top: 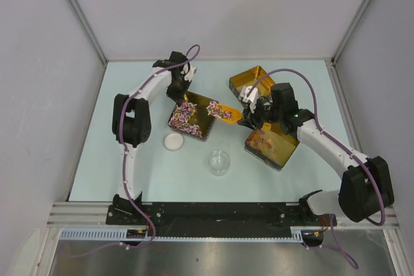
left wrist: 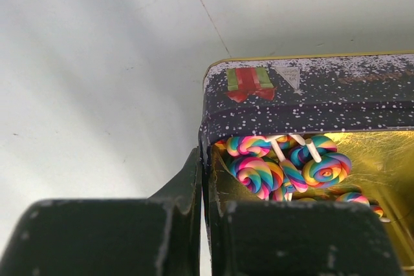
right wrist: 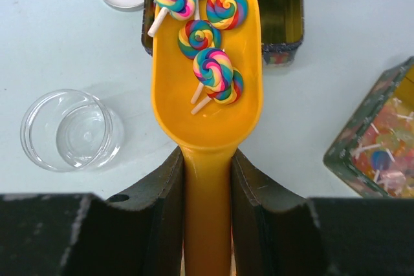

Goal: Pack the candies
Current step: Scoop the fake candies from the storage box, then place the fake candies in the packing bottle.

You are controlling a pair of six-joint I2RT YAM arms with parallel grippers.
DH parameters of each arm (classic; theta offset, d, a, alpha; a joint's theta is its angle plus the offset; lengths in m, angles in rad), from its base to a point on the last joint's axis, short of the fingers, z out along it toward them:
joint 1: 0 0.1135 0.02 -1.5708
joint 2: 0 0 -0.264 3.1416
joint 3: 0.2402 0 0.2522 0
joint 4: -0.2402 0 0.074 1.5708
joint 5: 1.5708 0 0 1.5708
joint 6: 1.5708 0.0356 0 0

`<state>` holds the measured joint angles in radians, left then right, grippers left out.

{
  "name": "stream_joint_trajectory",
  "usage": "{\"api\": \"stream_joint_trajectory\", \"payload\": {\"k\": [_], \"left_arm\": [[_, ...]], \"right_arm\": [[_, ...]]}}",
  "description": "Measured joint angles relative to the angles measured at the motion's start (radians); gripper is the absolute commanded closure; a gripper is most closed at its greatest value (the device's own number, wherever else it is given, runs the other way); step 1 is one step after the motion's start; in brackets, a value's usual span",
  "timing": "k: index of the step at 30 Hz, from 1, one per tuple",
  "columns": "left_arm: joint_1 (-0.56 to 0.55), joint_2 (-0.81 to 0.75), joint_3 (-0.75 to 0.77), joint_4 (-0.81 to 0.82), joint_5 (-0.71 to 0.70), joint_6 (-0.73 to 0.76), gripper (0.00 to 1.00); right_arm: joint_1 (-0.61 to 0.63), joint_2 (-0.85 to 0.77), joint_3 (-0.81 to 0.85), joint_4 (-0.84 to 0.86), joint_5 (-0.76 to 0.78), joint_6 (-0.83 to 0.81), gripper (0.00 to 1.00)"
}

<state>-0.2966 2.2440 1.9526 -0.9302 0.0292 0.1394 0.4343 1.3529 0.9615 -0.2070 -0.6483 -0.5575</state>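
Note:
The candies are small rainbow-swirl lollipops on white sticks, heaped in a gold-lined square tin left of centre. My left gripper is shut on that tin's dark speckled side wall, one finger inside and one outside. An orange plastic scoop carries several candies, and its mouth reaches over the tin's right edge. My right gripper is shut on the scoop's handle. In the top view the scoop lies between the two tins, and the right gripper is to the right of it.
A second gold tin holding many candies sits under the right arm, its corner showing in the right wrist view as tin. Another gold tin piece lies at the back. A clear glass dish and a white round lid lie nearer the front.

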Motion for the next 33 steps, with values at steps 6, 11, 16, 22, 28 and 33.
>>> {"api": "stream_joint_trajectory", "payload": {"k": [6,11,16,22,28,33], "left_arm": [[0.005,0.000,0.005,-0.003,0.000,0.000,1.00],[0.005,0.000,0.005,-0.003,-0.001,0.000,1.00],[0.005,0.000,0.005,-0.003,-0.004,0.001,1.00],[0.005,0.000,0.005,-0.003,-0.005,0.001,1.00],[0.006,0.000,0.005,-0.004,-0.005,0.001,1.00],[0.007,0.000,0.005,-0.003,-0.008,0.001,1.00]], "right_arm": [[-0.037,-0.078,0.001,-0.043,-0.011,-0.009,1.00],[-0.036,-0.137,0.001,-0.132,-0.003,-0.067,1.00],[-0.030,-0.182,0.001,-0.248,0.022,-0.135,1.00],[0.005,-0.227,0.000,-0.351,0.050,-0.184,1.00],[0.058,-0.275,-0.042,-0.379,0.093,-0.203,1.00],[0.109,-0.284,-0.091,-0.400,0.146,-0.208,1.00]]}}
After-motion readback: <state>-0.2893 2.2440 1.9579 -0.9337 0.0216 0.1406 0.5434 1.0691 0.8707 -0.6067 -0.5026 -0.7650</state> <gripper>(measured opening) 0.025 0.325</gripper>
